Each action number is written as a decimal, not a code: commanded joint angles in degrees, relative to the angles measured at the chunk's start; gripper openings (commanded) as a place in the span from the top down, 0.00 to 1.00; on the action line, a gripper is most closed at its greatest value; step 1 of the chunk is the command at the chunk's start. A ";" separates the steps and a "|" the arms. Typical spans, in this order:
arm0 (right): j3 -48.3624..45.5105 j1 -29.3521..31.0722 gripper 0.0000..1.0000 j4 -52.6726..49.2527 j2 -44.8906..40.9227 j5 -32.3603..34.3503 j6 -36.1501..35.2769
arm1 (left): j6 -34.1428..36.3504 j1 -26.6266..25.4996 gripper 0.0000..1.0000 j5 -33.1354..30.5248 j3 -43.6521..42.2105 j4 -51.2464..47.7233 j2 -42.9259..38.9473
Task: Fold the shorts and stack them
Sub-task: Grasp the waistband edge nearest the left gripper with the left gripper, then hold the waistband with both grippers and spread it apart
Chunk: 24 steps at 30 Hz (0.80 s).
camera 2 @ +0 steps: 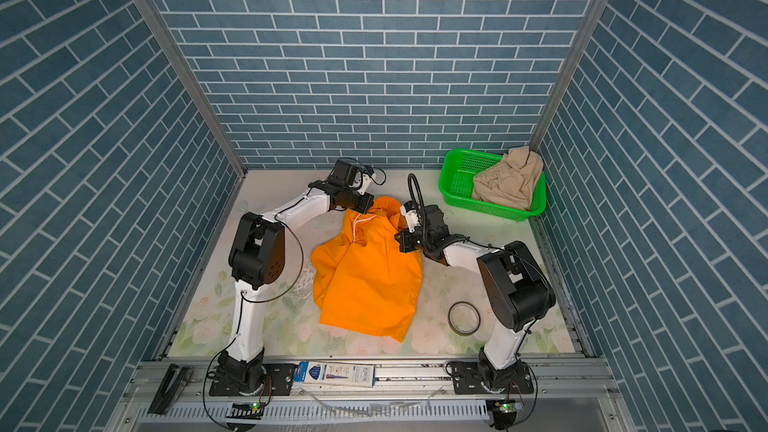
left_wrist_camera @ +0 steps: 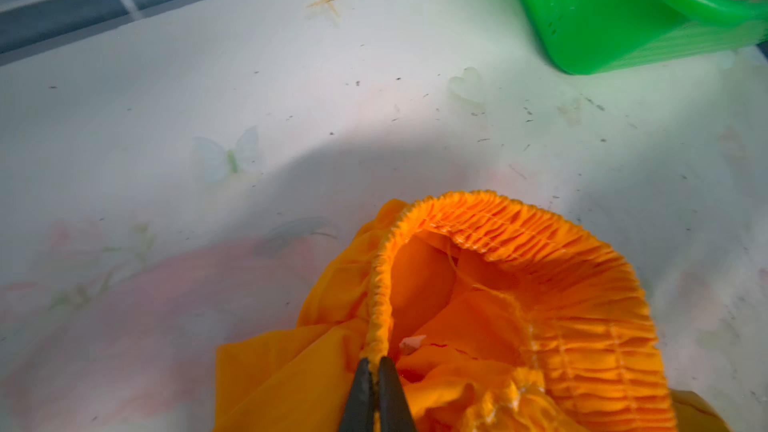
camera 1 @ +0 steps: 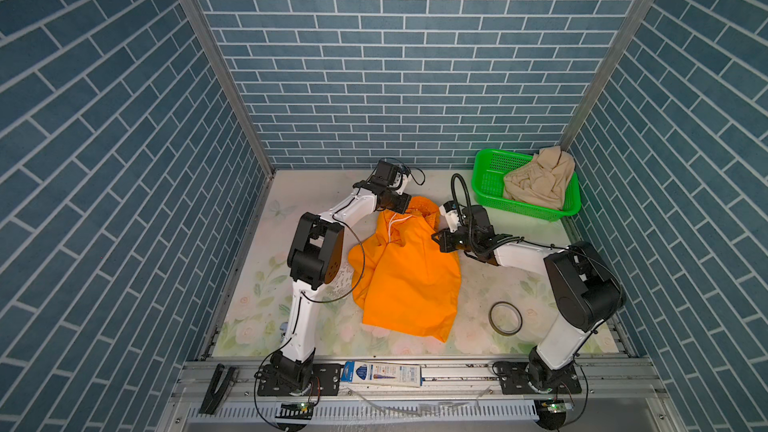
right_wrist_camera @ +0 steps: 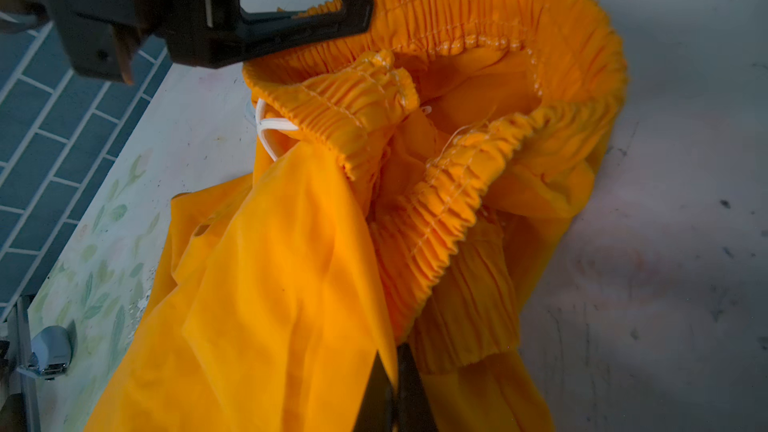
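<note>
The orange shorts point(camera 1: 409, 280) point(camera 2: 365, 280) lie crumpled mid-table, with the gathered waistband at the far end and the legs toward the front. My left gripper point(left_wrist_camera: 377, 361) point(camera 1: 409, 205) is shut on the waistband's edge point(left_wrist_camera: 380, 305) at the far left of the garment. My right gripper point(right_wrist_camera: 395, 351) point(camera 1: 438, 238) is shut on a fold of orange cloth just below the waistband on the right side. The white drawstring point(right_wrist_camera: 270, 130) hangs from the waistband. The beige shorts point(camera 1: 538, 182) point(camera 2: 509, 180) lie bunched in the green basket point(camera 1: 484, 184).
The green basket point(camera 2: 455, 184) stands at the back right corner against the brick-pattern walls. A dark tape ring point(camera 1: 505, 317) lies on the floral mat front right. A flat printed box point(camera 1: 380, 372) and a black tool point(camera 1: 216, 384) rest on the front rail.
</note>
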 commanded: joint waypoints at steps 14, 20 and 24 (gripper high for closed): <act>-5.09 -5.08 0.86 -13.01 -14.99 9.40 -9.56 | -9.32 3.81 0.83 -16.76 -31.18 1.77 -37.98; -4.68 -4.94 0.69 -14.27 -17.60 3.31 -8.18 | -9.45 3.90 0.70 -14.62 -38.42 4.48 -40.05; -1.44 -4.12 0.63 -15.85 -18.31 2.03 -5.78 | -9.98 3.86 0.70 -15.96 -39.43 3.16 -41.04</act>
